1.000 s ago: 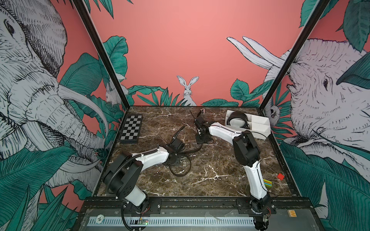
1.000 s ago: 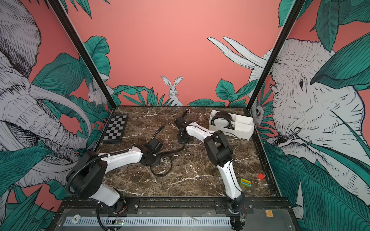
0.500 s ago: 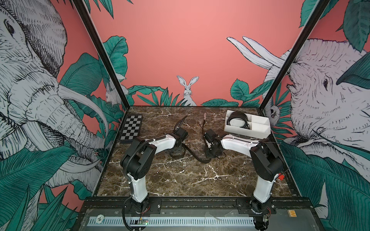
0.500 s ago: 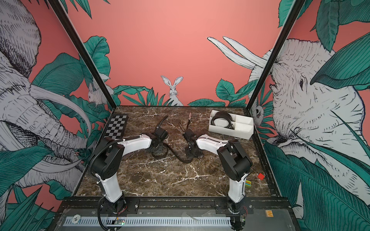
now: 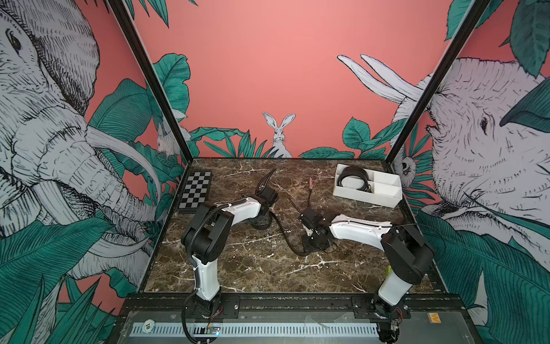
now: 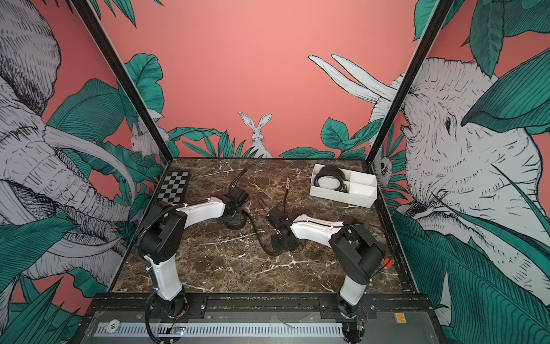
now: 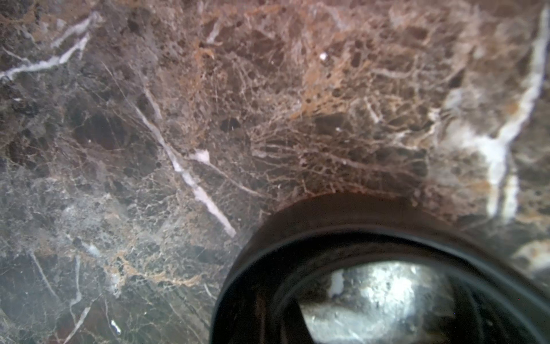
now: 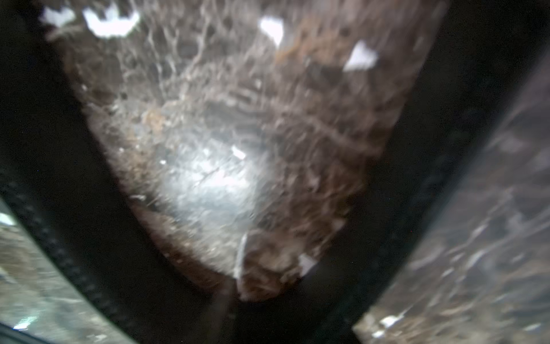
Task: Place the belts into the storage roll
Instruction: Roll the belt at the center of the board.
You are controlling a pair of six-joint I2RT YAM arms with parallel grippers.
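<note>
One coiled belt (image 5: 352,180) sits in the storage tray (image 5: 366,198), left compartment, upper right. Loose belt (image 5: 282,235) lies mid-frame on worktop (image 5: 253,268), not yet stowed. Left hand (image 5: 263,220) pressed together at it; right hand (image 5: 312,242): cannot tell.

No legible txt, brand or no. can be made out in any view. In both top views a small yellow label (image 5: 433,318) (image 6: 400,318) is seen on the front base plate (image 5: 327,318) at approx. 5 o'clock (its dark mark, poss. a "W", is too small to be read).
</note>
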